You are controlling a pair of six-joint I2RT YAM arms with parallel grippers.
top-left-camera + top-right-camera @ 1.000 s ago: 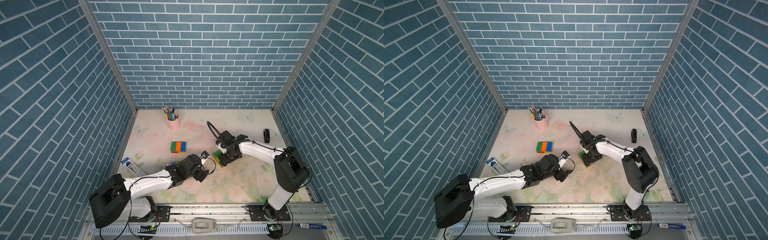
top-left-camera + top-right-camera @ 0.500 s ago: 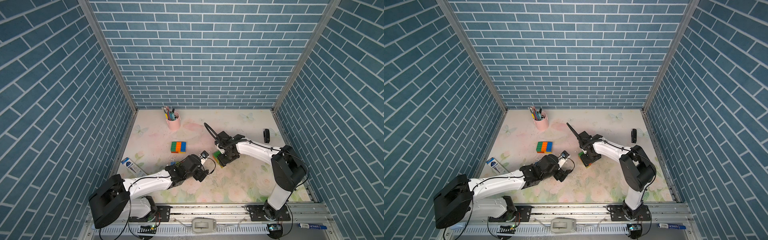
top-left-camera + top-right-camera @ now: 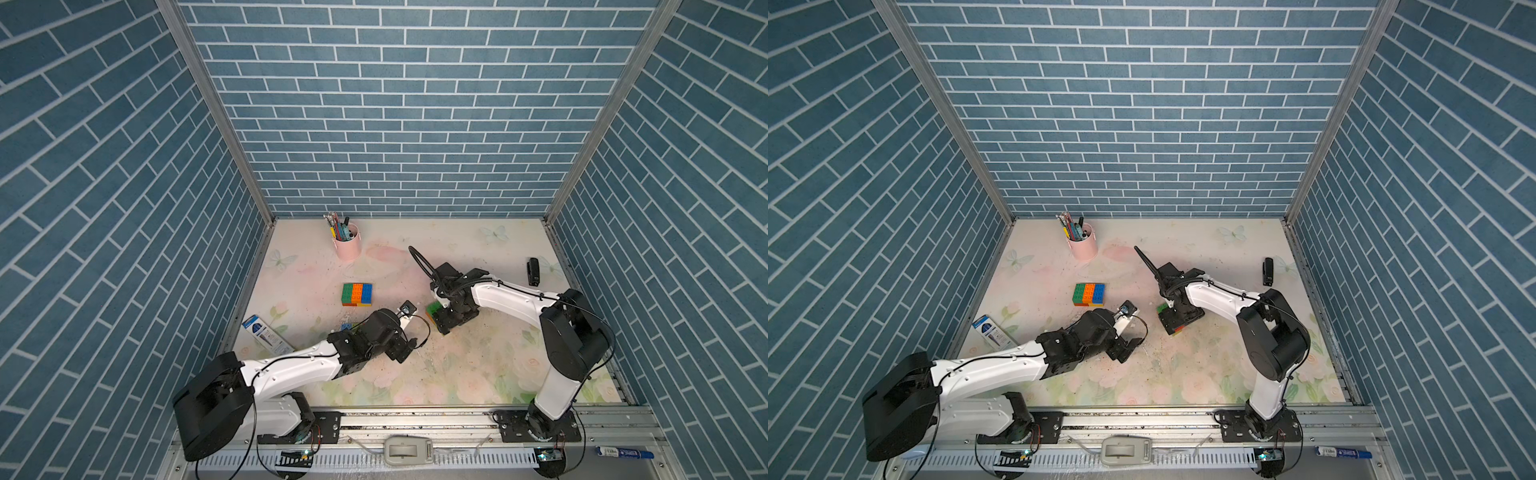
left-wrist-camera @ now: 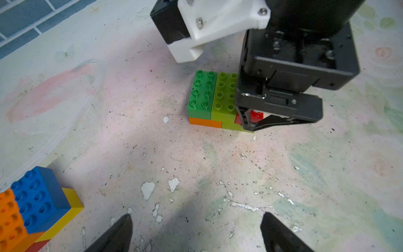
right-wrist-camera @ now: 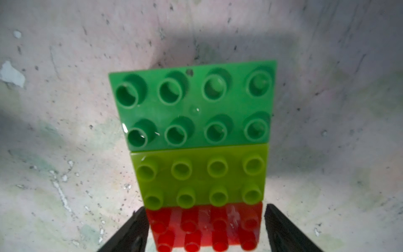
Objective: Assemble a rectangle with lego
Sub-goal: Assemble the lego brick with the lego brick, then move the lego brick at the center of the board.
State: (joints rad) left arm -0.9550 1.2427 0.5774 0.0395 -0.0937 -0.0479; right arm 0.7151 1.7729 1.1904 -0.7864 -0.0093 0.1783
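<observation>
A lego block of dark green [image 5: 192,104], lime [image 5: 200,174] and red [image 5: 205,227] bricks lies on the table, with an orange brick [image 4: 205,122] under it. My right gripper [image 5: 205,208] stands over its red end, open, with one finger close on each side of the brick. Both top views show this block [image 3: 432,309] [image 3: 1162,308] under the right gripper [image 3: 446,322]. A second lego block [image 3: 356,294] [image 3: 1089,293], topped green, orange and blue, lies to the left. My left gripper [image 4: 195,218] [image 3: 401,351] hangs open over bare table between the two blocks.
A pink pen cup [image 3: 347,249] stands at the back. A blue-and-white box [image 3: 266,334] lies by the left wall, and a small black object [image 3: 533,271] lies near the right wall. Blue brick-pattern walls close in three sides.
My right gripper's jaws have spread apart around the red brick, and that arm shifted slightly left. The left arm has stayed where it was.
</observation>
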